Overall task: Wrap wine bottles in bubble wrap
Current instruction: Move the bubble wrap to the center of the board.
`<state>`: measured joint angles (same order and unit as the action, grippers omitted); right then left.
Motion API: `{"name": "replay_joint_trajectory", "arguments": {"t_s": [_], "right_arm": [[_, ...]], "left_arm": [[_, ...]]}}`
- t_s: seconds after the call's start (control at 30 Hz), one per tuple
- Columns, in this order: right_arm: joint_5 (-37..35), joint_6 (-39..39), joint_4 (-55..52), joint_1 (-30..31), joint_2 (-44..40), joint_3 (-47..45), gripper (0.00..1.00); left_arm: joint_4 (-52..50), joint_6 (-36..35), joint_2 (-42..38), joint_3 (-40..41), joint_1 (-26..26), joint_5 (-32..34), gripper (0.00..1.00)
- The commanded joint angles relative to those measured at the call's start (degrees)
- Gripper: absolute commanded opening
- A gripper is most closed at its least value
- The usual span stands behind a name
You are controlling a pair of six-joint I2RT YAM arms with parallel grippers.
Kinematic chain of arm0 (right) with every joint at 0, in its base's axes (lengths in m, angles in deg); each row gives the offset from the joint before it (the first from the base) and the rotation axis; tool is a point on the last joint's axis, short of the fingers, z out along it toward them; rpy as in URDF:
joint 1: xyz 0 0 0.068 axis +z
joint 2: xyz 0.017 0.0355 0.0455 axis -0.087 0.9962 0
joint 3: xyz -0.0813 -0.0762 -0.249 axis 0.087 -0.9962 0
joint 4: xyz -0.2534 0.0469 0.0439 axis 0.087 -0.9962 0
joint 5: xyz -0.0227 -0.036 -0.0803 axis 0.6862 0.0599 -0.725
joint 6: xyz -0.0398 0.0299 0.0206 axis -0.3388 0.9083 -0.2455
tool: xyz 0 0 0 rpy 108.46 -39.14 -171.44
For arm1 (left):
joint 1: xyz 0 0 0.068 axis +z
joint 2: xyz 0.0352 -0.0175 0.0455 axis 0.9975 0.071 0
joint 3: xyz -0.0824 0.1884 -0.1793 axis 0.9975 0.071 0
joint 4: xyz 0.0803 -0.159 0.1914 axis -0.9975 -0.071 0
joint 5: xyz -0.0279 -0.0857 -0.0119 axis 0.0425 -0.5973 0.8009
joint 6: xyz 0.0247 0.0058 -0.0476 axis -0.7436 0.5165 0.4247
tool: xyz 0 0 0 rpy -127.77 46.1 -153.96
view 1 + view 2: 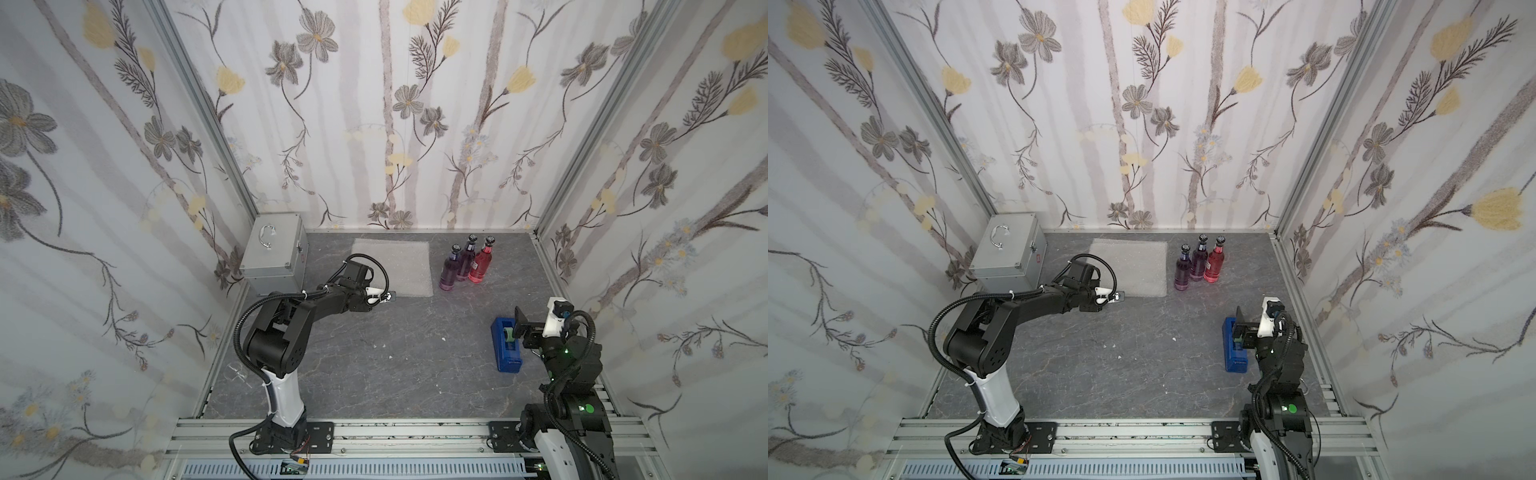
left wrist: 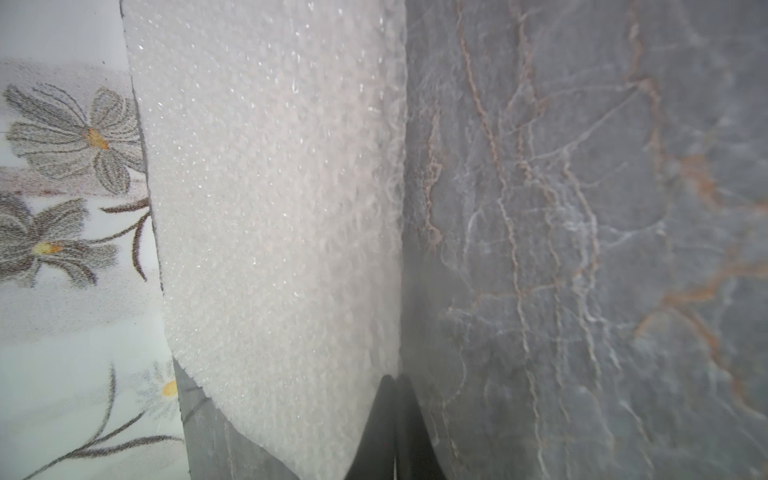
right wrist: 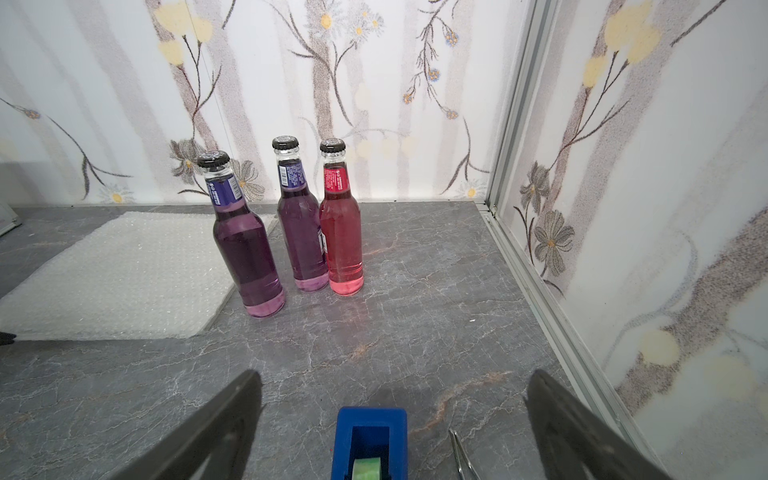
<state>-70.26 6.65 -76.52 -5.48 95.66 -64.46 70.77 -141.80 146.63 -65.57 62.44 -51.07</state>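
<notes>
Wine bottles (image 1: pixel 465 266): we count three, upright, all unwrapped. Bubble wrap (image 1: pixel 399 266): flat on worktop (image 1: pixel 395 353), edge pinched in left pincer (image 1: pixel 388 296). Right pincer (image 3: pixel 395 374): open, empty. Wrapping wholly outstanding.

The left gripper (image 2: pixel 392 384) shows in its wrist view only as two dark, blurred fingers (image 2: pixel 376 428) pressed together and cut off by the frame's edge. The bubble wrap (image 2: pixel 270 208) edge is pinched between them. The right wrist view cuts off the right gripper (image 3: pixel 395 376), its blurred fingers (image 3: pixel 224 424), the tape dispenser (image 3: pixel 372 417) and a thin metal tool (image 3: pixel 459 453). In both top views that arm hides part of the dispenser. The red bottle (image 3: pixel 343 241) overlaps the rear purple bottle (image 3: pixel 299 232). The labels are too small to read. Pale specks (image 1: pixel 390 357) on the tabletop (image 1: pixel 374 386) are too small to identify.
</notes>
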Motion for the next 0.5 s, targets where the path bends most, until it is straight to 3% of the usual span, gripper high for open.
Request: {"name": "replay_joint_trajectory", "arguments": {"t_s": [0.0,0.23,0.47], "right_arm": [[0.7,-0.38,1.46,0.13,0.01,-0.12,1.0],[1.54,-0.42,1.26,0.33,0.66,0.25,1.0],[3.11,-1.07,-1.35,2.53,2.37,3.58,0.98]], "left_arm": [[-4.66,-0.23,-5.22,4.49,-0.31,-2.33,0.0],[-20.65,4.2,-21.93,18.08,-4.54,-7.95,0.0],[-20.76,10.18,-27.91,27.01,-11.02,-7.69,0.0]]}}
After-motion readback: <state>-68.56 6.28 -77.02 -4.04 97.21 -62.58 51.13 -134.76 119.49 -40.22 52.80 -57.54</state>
